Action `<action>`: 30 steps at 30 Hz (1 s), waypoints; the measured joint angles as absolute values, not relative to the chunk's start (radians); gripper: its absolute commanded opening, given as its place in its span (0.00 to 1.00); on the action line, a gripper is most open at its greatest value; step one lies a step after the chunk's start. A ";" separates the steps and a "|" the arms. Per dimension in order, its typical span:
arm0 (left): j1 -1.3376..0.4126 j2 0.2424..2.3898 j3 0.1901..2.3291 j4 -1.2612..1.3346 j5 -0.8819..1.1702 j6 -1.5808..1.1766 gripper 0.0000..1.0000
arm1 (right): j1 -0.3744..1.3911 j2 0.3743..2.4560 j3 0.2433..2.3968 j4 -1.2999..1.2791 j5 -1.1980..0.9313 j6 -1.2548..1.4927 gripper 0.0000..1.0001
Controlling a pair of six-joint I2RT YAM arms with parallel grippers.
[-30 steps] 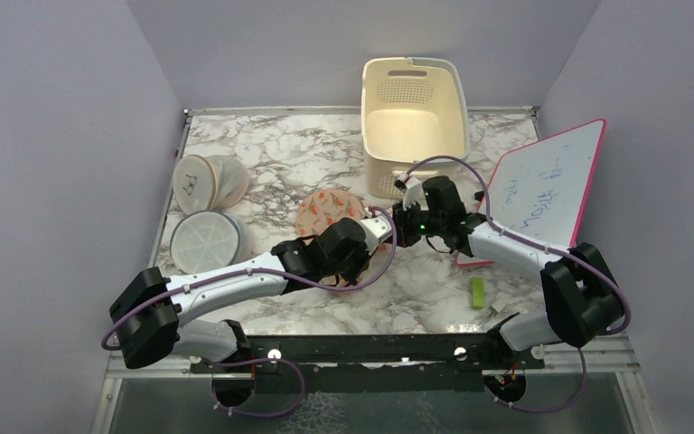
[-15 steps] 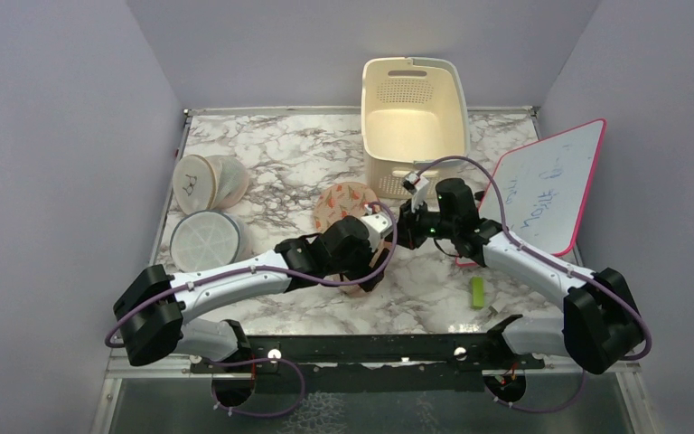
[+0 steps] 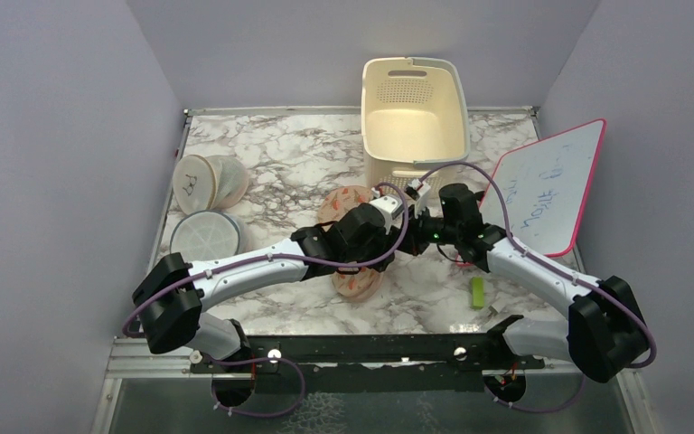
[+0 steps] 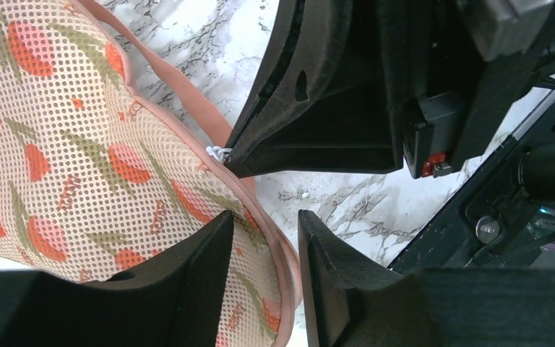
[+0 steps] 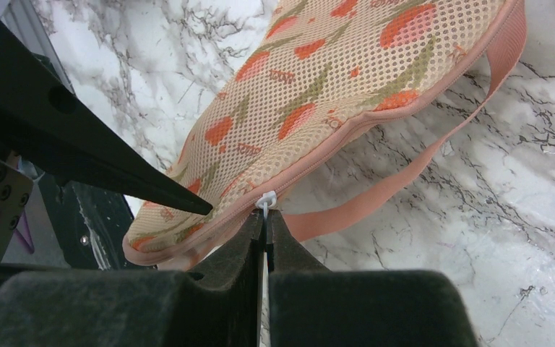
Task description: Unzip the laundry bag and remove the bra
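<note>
The laundry bag (image 3: 350, 201) is a peach mesh case with orange and green motifs. It is held tilted above the marble table between the two arms; its lower lobe (image 3: 358, 282) shows under the left arm. My left gripper (image 3: 384, 231) is closing on the bag's zipped rim (image 4: 274, 253), one finger on each side. My right gripper (image 5: 266, 217) is shut on the small white zip pull (image 5: 265, 198), which also shows in the left wrist view (image 4: 218, 152). A peach strap (image 5: 433, 152) hangs below the bag. The zip looks closed. The bra is hidden.
A cream laundry basket (image 3: 416, 90) stands at the back. A pink-edged whiteboard (image 3: 542, 185) leans at the right. Two round white mesh cases (image 3: 206, 181) (image 3: 206, 240) lie at the left. A small green item (image 3: 477, 292) lies near the front right.
The right gripper has kept its hold; the left has opened a little and is closing again. The left arm has reached farther right and back, carrying and turning the bag, so its lower lobe now shows under the arm. The right gripper shifted slightly.
</note>
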State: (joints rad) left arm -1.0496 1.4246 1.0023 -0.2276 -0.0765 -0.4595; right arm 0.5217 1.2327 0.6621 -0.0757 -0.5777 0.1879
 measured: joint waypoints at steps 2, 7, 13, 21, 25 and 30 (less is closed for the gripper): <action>-1.050 1.425 1.002 -0.228 -0.083 -0.461 0.28 | 0.522 1.230 0.662 -0.076 -0.581 0.188 0.01; -1.050 1.428 1.002 -0.237 -0.108 -0.461 0.30 | 0.522 1.227 0.656 -0.076 -0.588 0.188 0.01; -1.050 1.447 1.013 -0.256 -0.136 -0.453 0.17 | 0.522 1.222 0.653 -0.078 -0.593 0.188 0.01; -1.050 1.453 1.027 -0.265 -0.142 -0.413 0.00 | 0.522 1.219 0.653 -0.081 -0.592 0.189 0.01; -1.050 1.453 1.027 -0.270 -0.141 -0.374 0.00 | 0.522 1.219 0.653 -0.088 -0.585 0.190 0.01; -1.050 1.451 1.026 -0.281 -0.138 -0.326 0.00 | 0.523 1.219 0.654 -0.113 -0.546 0.205 0.01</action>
